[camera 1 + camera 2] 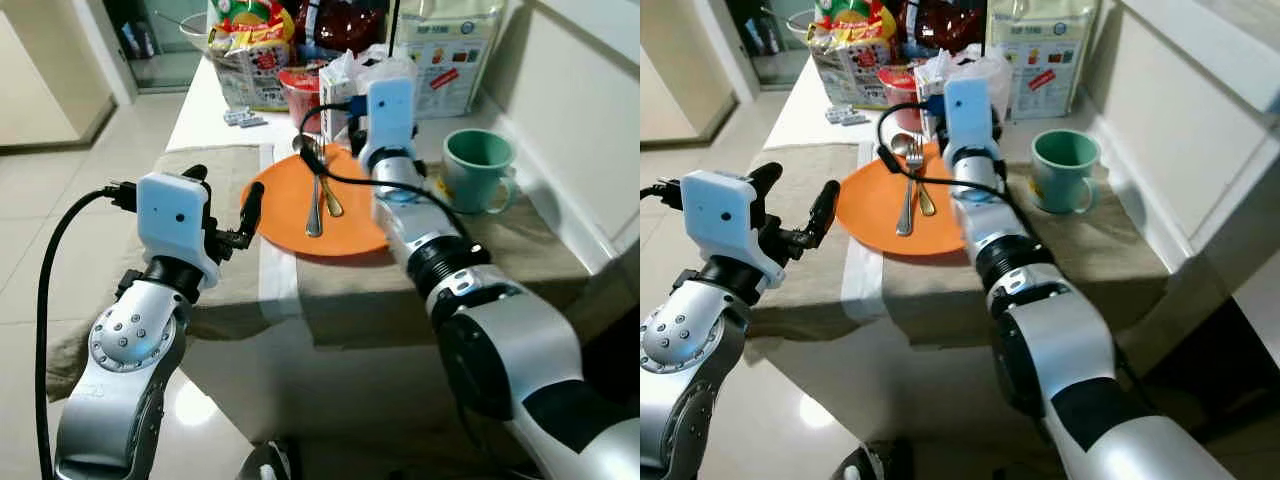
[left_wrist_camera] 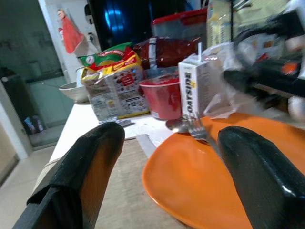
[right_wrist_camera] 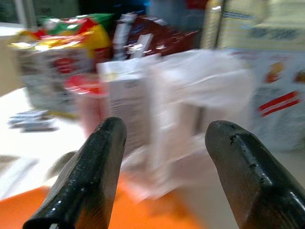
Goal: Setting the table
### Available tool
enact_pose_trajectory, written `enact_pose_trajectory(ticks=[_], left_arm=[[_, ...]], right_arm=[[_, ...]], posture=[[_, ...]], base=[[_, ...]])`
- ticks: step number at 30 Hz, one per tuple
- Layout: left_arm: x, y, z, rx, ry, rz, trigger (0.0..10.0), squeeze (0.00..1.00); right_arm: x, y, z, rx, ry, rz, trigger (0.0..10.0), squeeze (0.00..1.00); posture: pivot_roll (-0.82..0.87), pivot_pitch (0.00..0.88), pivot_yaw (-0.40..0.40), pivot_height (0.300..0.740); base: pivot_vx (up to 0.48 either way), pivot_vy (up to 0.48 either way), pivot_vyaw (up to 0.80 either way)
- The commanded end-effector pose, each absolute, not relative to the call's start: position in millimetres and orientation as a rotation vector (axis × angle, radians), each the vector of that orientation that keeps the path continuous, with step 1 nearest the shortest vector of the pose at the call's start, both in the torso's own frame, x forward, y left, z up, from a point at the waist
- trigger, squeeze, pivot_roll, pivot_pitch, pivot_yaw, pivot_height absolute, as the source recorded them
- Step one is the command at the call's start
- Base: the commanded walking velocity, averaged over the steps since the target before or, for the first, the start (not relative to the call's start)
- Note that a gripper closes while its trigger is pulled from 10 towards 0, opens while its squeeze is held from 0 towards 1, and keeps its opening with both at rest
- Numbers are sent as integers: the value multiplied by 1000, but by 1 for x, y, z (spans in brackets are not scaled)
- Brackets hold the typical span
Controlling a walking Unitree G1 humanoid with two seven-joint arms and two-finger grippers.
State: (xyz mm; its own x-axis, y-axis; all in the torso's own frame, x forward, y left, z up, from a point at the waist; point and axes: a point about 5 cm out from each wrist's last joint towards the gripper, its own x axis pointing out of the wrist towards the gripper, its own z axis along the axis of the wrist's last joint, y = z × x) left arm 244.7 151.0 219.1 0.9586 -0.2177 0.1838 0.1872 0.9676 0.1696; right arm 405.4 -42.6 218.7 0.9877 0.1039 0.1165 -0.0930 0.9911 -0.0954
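Observation:
An orange plate (image 1: pixel 300 215) lies on a tan cloth (image 1: pixel 225 160) on the table, with a fork (image 1: pixel 315 195) and a spoon (image 1: pixel 329 195) resting across it. A green mug (image 1: pixel 478 168) stands to the plate's right. My left gripper (image 1: pixel 226 182) hovers open just off the plate's left rim, nothing between its fingers (image 2: pixel 90 167). My right arm reaches over the plate's right side. My right gripper (image 3: pixel 164 133) is open above the plate's far edge, facing a white carton (image 3: pixel 126 109). It holds nothing.
Snack bags (image 1: pixel 250 40), a red cup (image 1: pixel 298 90), an oat drink carton (image 2: pixel 193 86) and a cereal box (image 1: pixel 445 55) crowd the table's far end. A wall (image 1: pixel 580 120) runs along the right. Tiled floor (image 1: pixel 60 230) lies to the left.

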Motion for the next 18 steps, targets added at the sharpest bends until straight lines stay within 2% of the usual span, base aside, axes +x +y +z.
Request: enact_pose_trajectory(ticks=[1,8,12,18], left_arm=[[242,154,221,160,-208,-194,10000,0],[242,157,220,163,-197,-189,10000,0],[242,159,219,169,-191,-189,10000,0],[240,162,219,172,-184,-179,10000,0]], right_arm=[[407,-40,227,-56,-112,112,10000,0],[406,-31,224,-17,-46,160,10000,0],[403,-30,202,-17,69,179,10000,0],[401,-30,190,-16,121,176,10000,0]], posture=[[59,84,67,740],[57,81,74,740],[66,80,76,740],[82,80,75,740]], base=[[0,0,0],[0,0,0],[0,0,0],[0,0,0]])
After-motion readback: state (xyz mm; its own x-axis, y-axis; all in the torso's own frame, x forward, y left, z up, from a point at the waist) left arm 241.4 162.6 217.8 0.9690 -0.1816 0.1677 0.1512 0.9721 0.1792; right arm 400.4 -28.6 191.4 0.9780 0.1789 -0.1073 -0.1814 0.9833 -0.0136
